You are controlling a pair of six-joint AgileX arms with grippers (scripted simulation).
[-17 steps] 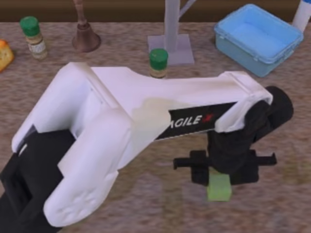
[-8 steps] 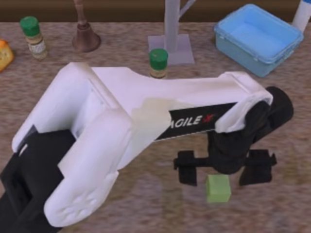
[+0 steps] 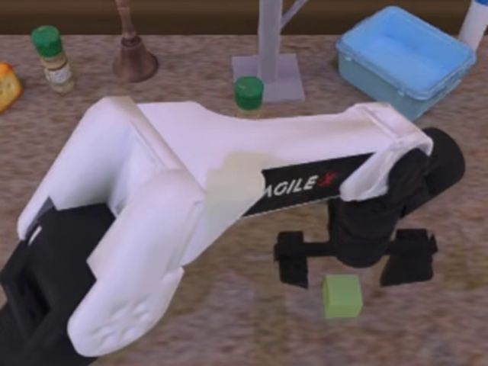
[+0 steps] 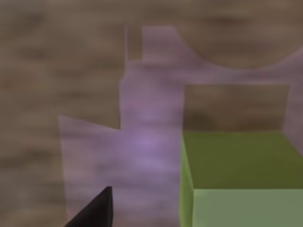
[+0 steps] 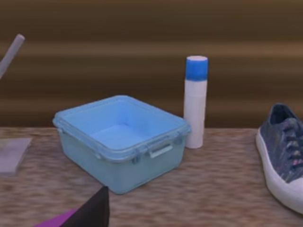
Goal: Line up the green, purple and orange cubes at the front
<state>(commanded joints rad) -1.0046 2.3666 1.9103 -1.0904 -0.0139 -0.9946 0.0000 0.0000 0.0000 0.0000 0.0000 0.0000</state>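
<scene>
The small green cube (image 3: 341, 296) rests on the table near the front, right of centre. My left gripper (image 3: 354, 263) hovers just behind and above it, open, its two black fingers (image 3: 292, 261) spread wider than the cube and clear of it. In the left wrist view the green cube (image 4: 241, 179) fills the lower corner beside one black fingertip (image 4: 97, 210). The right wrist view shows one black fingertip (image 5: 94, 210) of my right gripper with a sliver of the purple cube (image 5: 54, 220) beside it. The right arm is outside the top view. The orange cube is out of view.
A pale blue tub (image 3: 404, 59) stands at the back right, with a blue-capped white bottle (image 5: 195, 101) and a shoe (image 5: 284, 156) near it. Green-capped jars (image 3: 248, 95) (image 3: 50, 55), a brown bell (image 3: 135, 57), a grey stand (image 3: 268, 72) and an orange-yellow object (image 3: 6, 85) line the back.
My left gripper opened and let go of the green cube, which now sits on the table. The gripper has drawn slightly back from it.
</scene>
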